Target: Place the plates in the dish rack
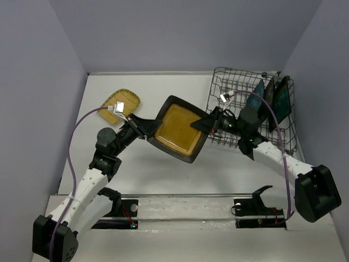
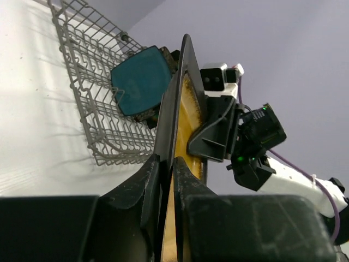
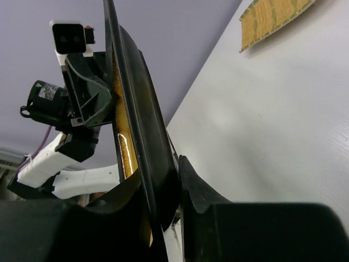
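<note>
The amber plate (image 1: 177,130) is held off the bench (image 1: 163,172), just beside the dish rack (image 1: 224,82). It is pinched at opposite rims by the left fingers (image 1: 146,130) and right fingers (image 1: 200,124), presumably so it can be passed across for racking.

A white table (image 1: 163,180) filled the space, closed in by a pale lavender back wall (image 1: 185,33), a left wall (image 1: 32,109) and a right wall (image 1: 327,82) (all the same flat colour). Light fell evenly, leaving only soft grey shadows on the tabletop.
</note>
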`<state>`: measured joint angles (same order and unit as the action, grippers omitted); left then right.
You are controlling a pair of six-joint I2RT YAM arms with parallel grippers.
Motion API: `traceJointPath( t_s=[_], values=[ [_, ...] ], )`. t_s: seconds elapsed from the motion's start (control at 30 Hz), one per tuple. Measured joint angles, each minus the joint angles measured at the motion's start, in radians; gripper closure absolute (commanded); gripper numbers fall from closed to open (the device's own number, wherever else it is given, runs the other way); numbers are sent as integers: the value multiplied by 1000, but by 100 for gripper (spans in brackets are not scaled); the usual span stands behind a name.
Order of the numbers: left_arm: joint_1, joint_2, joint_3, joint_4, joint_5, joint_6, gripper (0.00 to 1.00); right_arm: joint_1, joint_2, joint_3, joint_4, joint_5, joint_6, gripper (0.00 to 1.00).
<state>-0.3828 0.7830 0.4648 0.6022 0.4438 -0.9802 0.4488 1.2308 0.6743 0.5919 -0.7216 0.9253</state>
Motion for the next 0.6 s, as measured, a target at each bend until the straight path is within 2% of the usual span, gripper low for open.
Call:
traceJointPath(
  t_s=[0.07,0.1,0.2,0.37,0.6],
  values=[
    [-2,-2,14,-43,-3,27,58,4,-14,-3,-3,8,16,93],
    [-2,-2,22,-60,-7,29,46,5,-24,-4,-10,15,9,93],
    [-5,-11,89,-181,-39,94,26,12,-87,-4,-92,76,-38,93],
    [-4,-92,213,-366,-116,236,14,18,-214,6,-283,251,-137,93],
    [-4,-176,315,-577,-183,439,12,17,-257,151,-521,625,-308,93]
  ],
)
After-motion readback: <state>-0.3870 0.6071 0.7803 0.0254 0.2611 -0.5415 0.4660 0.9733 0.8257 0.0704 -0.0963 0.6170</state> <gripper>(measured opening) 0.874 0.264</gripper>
